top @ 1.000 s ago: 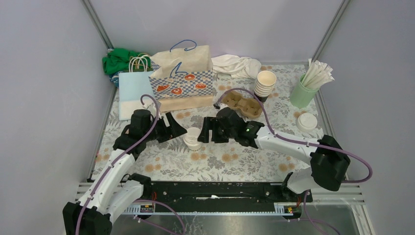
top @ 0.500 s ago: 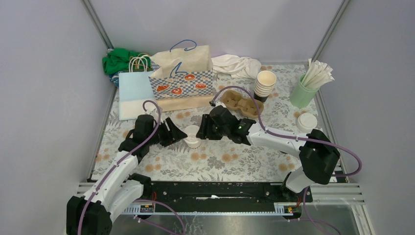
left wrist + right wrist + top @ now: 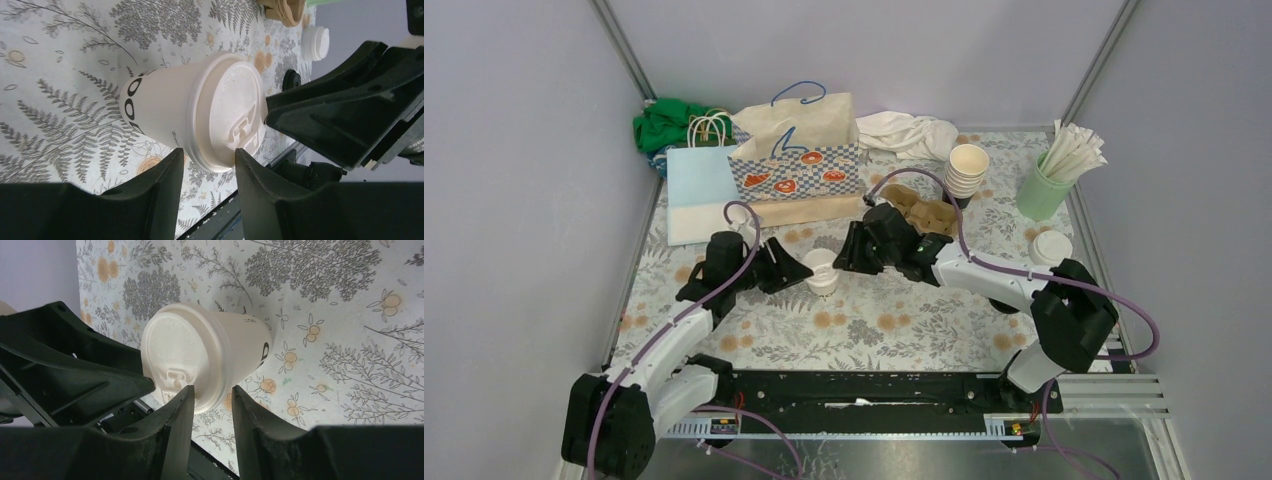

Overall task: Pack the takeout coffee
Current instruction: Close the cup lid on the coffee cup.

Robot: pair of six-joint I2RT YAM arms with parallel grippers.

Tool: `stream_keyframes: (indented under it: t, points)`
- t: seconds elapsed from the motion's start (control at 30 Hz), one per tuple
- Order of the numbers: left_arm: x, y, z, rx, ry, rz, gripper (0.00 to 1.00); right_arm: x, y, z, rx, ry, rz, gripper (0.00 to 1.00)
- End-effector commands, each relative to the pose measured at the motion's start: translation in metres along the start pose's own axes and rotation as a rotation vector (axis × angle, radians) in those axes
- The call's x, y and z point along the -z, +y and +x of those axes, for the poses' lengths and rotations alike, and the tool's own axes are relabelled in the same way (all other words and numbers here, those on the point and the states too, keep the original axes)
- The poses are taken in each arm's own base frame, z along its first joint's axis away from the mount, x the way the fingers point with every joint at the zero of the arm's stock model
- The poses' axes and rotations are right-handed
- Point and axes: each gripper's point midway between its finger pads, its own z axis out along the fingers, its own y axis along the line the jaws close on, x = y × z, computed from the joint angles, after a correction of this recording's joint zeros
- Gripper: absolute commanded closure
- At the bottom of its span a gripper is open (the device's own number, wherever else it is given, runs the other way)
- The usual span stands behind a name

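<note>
Cream paper and dark lettering mark the takeout coffee cup, capped with a white plastic lid, as it stands upright on the fern-printed table cover between two robot claws. The left gripper reaches in from the cup's left. The right gripper comes from its right and slightly behind, so the two face each other across the lid.

Each wrist camera shows its own pair of black fingers turned one above the other. The lid's rim lies at the mouth of the gap, and the opposing claw looms just beyond it. Both sets of jaws stand partly drawn in, with a narrow slot between them. Whether either presses on the rim or the cup wall cannot be told from these views.

The cup's long axis runs straight up from the table. With the jaws stacked along that axis, a squeeze would probably nip the lid's overhanging edge, not wrap the wall.

Just behind the right gripper lies the brown pulp cup carrier, with the checked paper bag further back to the left. Neither arm looks clearly nearer the cup, but the right one seems better placed to take it back to the carrier.
</note>
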Motion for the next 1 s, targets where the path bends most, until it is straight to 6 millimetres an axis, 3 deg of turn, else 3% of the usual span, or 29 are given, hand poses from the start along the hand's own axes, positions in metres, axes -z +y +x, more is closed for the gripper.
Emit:
stream_keyframes:
  t: [0.0,0.27,0.4,0.5,0.6,0.73,0.9,0.97]
  points:
    - [-0.008,-0.022,-0.004,-0.037,0.006,0.116,0.54,0.001,0.001,-0.017,-0.013,-0.011,-0.024,0.60]
    - [-0.025,-0.044,0.004,-0.065,0.059,0.164,0.53,0.008,-0.006,-0.034,0.009,-0.028,-0.019,0.60]
    - [-0.026,-0.051,0.006,-0.077,0.061,0.180,0.46,0.004,-0.002,-0.038,0.030,0.002,-0.026,0.60]
    - [-0.022,-0.051,0.002,-0.089,0.043,0.149,0.34,0.002,0.000,-0.041,0.033,0.010,-0.030,0.60]
    - [-0.014,-0.047,-0.004,-0.110,0.021,0.088,0.30,0.002,-0.003,-0.048,0.036,-0.007,-0.019,0.54]
    - [-0.004,-0.056,-0.009,-0.084,0.030,0.129,0.29,0.002,-0.011,-0.058,0.044,-0.025,0.007,0.50]
    - [0.004,-0.052,-0.023,-0.098,0.004,0.099,0.29,0.006,-0.016,-0.068,0.046,-0.039,0.020,0.45]
    - [0.006,-0.049,-0.030,-0.100,-0.008,0.087,0.36,0.012,-0.016,-0.071,0.054,-0.053,0.026,0.43]
